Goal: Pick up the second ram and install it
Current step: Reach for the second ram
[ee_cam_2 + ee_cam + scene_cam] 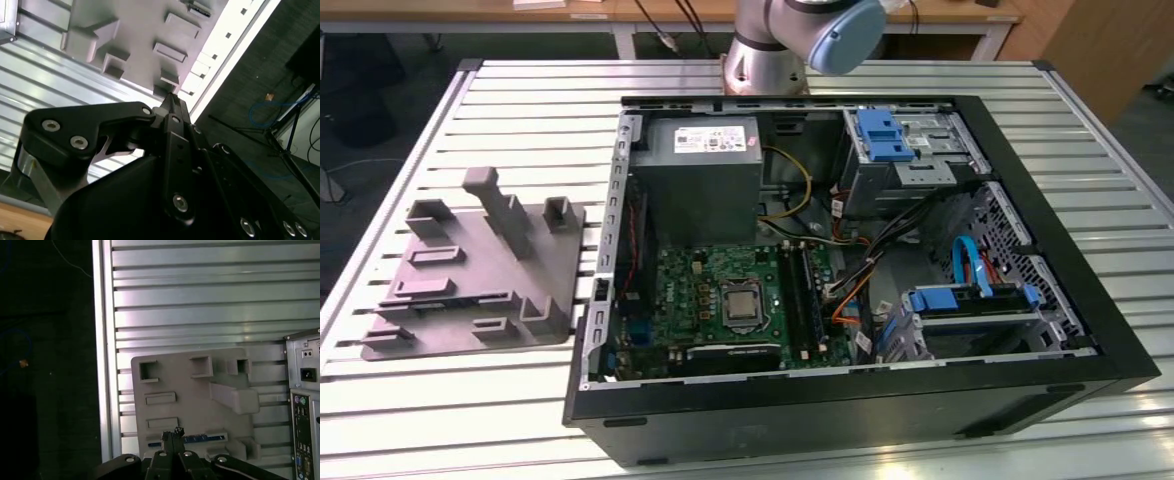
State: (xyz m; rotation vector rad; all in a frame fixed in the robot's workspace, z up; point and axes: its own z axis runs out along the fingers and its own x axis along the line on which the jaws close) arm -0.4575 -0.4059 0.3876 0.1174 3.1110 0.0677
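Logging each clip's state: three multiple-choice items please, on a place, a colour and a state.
1. In the exterior view, the holder tray lies: A) left of the computer case B) right of it C) inside it
2. The drive-bay clips are: A) red B) blue C) yellow
3. The second ram is: A) gripped and lifted B) in a tray slot C) on the floor
Key: 1A, it sits left of the case; 2B, they show blue; 3B, the strip lies in the tray, fingers shut on nothing.
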